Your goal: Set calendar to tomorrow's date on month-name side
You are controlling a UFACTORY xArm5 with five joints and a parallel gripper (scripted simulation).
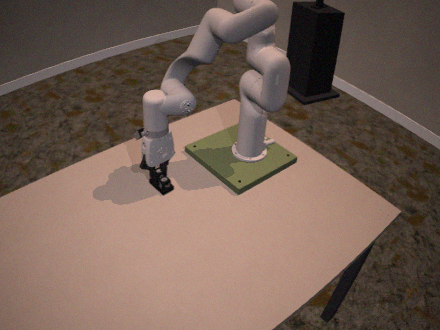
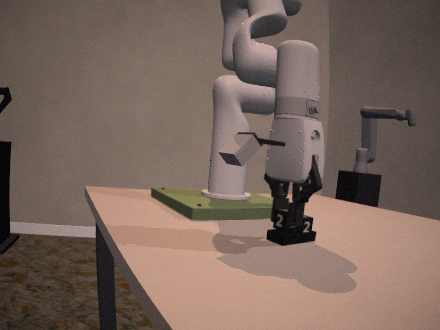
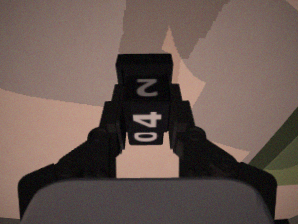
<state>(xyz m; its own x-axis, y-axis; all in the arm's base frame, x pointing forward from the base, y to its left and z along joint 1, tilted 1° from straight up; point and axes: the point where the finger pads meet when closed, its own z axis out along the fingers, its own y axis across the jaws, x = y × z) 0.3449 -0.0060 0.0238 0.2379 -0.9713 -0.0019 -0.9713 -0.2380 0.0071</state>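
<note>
My gripper [image 1: 158, 173] [image 2: 291, 220] [image 3: 147, 98] points down and is shut on a black cube [image 2: 279, 220] [image 3: 147, 89]. This cube has a 4 on top and an upright 2 on its end face in the exterior view. It hangs partly lowered at the left end of the tray [image 1: 168, 191] [image 2: 295, 239] [image 3: 145, 61], slightly higher than the other cube. The other cube [image 1: 165, 181] [image 2: 306, 227] [image 3: 146, 136] stands in the tray's right half, with a 0 on top and an upright 2 facing the exterior camera. The month's name cannot be read. A finger hides the held cube's front.
The green base board [image 1: 215, 155] [image 2: 225, 214] [image 3: 287, 167] with the arm's foot lies behind the tray, to the right in the top view. The tray rests on the pale table [image 1: 200, 250] [image 2: 200, 295], well inside its edges.
</note>
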